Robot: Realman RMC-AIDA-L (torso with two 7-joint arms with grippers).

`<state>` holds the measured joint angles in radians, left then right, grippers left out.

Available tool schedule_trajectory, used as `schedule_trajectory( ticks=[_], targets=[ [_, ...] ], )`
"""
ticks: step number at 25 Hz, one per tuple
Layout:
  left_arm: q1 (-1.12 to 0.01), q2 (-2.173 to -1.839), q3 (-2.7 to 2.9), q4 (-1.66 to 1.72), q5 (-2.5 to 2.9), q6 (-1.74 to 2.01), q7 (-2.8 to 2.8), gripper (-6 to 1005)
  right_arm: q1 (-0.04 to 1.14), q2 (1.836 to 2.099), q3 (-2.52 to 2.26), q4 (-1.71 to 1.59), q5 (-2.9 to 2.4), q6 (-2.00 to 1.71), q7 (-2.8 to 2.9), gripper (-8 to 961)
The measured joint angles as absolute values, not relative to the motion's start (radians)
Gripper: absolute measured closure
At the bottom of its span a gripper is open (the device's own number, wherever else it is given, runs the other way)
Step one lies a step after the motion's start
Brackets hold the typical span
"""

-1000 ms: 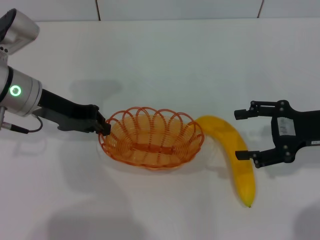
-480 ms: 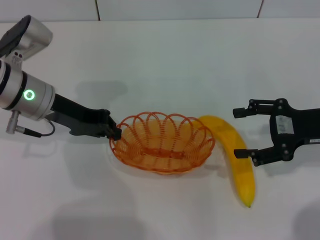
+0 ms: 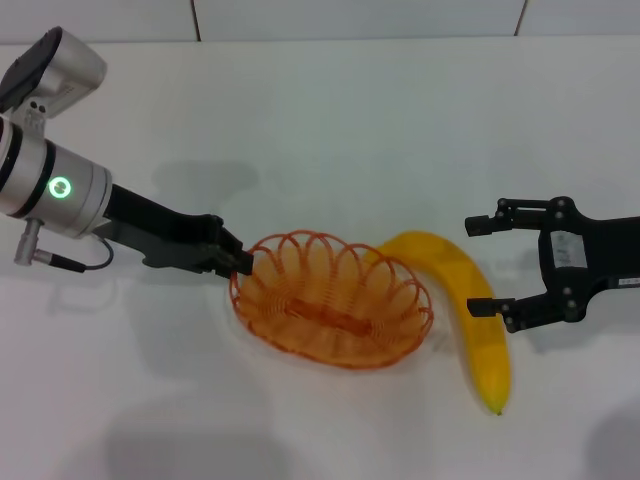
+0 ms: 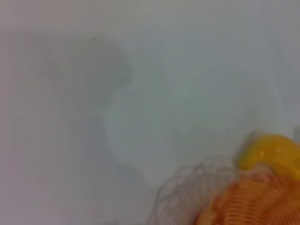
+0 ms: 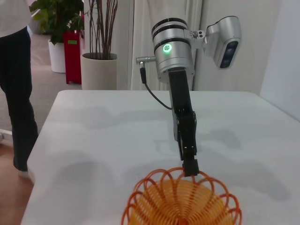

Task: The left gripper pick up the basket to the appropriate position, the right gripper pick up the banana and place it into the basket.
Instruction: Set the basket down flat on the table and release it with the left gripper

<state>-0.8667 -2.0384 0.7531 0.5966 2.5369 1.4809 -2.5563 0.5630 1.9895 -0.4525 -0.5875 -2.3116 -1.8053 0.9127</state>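
The desk is lying bare from 4 round to 9 o'clock of the basket. The banana is pressing against the basket's 2 o'clock rim, blocking that side. The right gripper is hovering beside it with fingers spread. The left gripper is occupying the 10 o'clock rim.

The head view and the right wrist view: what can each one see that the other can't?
Only the head view shows the banana and the right gripper, jaws open beside it. Only the right wrist view shows potted plants and a person's legs beyond the table. Both show the basket with the left gripper pinching its rim.
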Motion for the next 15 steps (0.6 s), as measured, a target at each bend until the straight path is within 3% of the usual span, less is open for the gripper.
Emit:
schedule_trajectory(
  ticks=[7, 10, 15],
  targets=[
    [-0.867, -2.038, 0.755, 0.595, 2.532, 1.49, -2.54, 788, 0.562, 1.99, -0.452, -0.588, -2.312, -1.806, 0.913, 69],
    [-0.867, -2.039, 0.756, 0.594, 2.527, 1.503, -2.53, 688, 0.562, 1.989, -0.452, -0.587, -2.312, -1.808, 0.913, 68],
    [-0.868, -2.039, 0.756, 0.592, 2.522, 1.521, -2.519, 615, 0.561, 1.988, -0.452, -0.588, -2.312, -1.81, 0.913, 67]
  ],
)
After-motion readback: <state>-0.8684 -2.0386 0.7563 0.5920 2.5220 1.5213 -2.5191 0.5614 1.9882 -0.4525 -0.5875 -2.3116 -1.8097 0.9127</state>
